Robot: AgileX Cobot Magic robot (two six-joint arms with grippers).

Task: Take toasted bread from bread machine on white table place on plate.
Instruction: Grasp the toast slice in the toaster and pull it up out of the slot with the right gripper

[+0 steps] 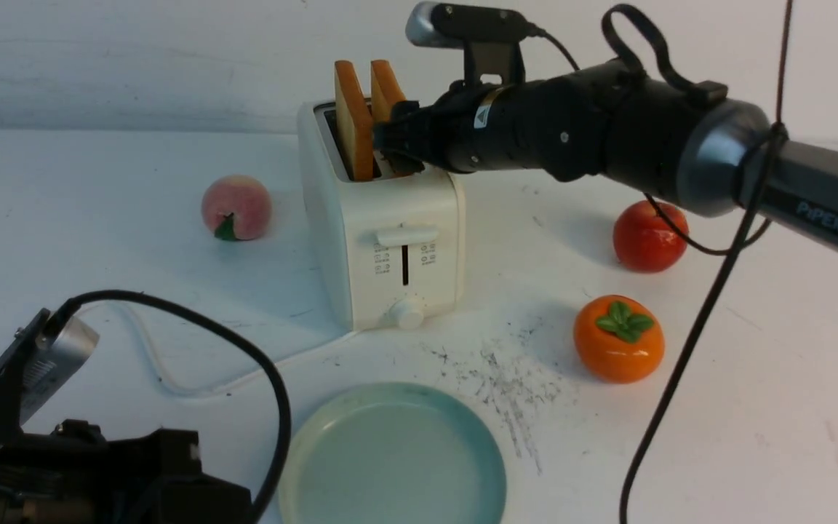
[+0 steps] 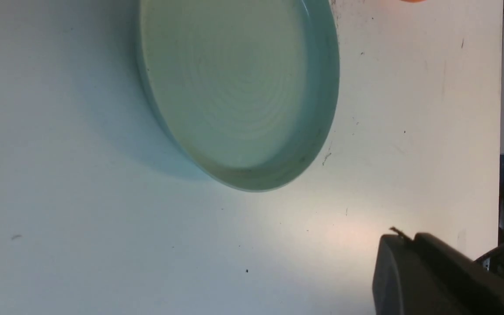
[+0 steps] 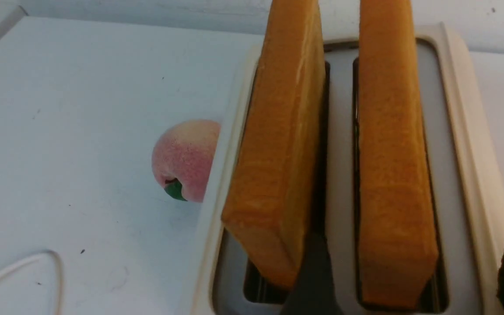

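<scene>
Right fingers (image 3: 313,280): spread open, straddling the right-hand toast (image 3: 394,175), with one finger between the two slices; not clamped. The other toast (image 3: 278,153) stands alongside, both upright in the toaster (image 1: 382,240). Left fingers (image 2: 427,280): closed, holding nothing, low over the desk (image 2: 81,218) near the plate (image 2: 322,109).

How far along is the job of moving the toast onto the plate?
Done: nothing yet; the plate is bare and both slices of toasted bread stand in the bread machine. In hand: the right tool, open, straddles the right-hand slice without gripping. To do: grip, lift and plate each slice.
</scene>
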